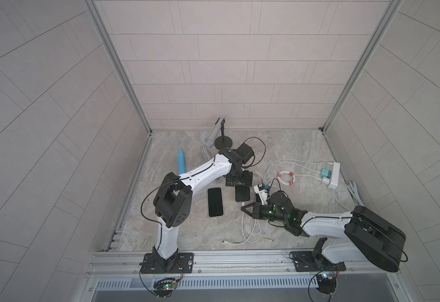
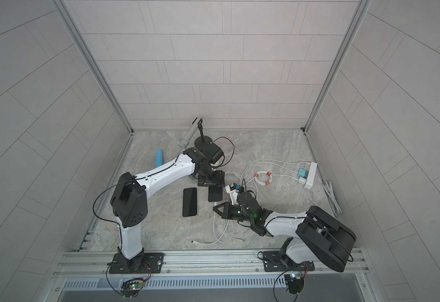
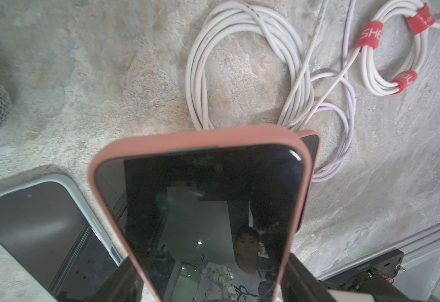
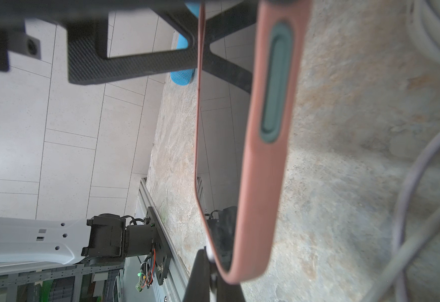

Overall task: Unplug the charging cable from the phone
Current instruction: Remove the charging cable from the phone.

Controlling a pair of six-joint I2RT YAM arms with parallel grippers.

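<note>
The phone (image 1: 242,193) (image 2: 215,193) has a dark screen and a pink case (image 4: 263,170). My left gripper (image 1: 240,181) (image 3: 213,287) is shut on its far end, with one black finger (image 3: 124,282) on each long side of it. The white charging cable (image 1: 250,230) runs from loose loops on the floor up to the phone's near end. There its white plug (image 4: 209,255) sits against the bottom edge of the case. My right gripper (image 1: 243,208) (image 4: 213,277) is shut on that plug. The port itself is hidden.
A second phone (image 1: 215,201) (image 3: 38,230) in a pale case lies just left of the held one. A white coil with red straps (image 1: 287,178) and a power strip (image 1: 334,175) with chargers lie to the right. A microphone (image 1: 213,133), a black stand base (image 1: 224,142) and a blue cylinder (image 1: 181,163) are behind.
</note>
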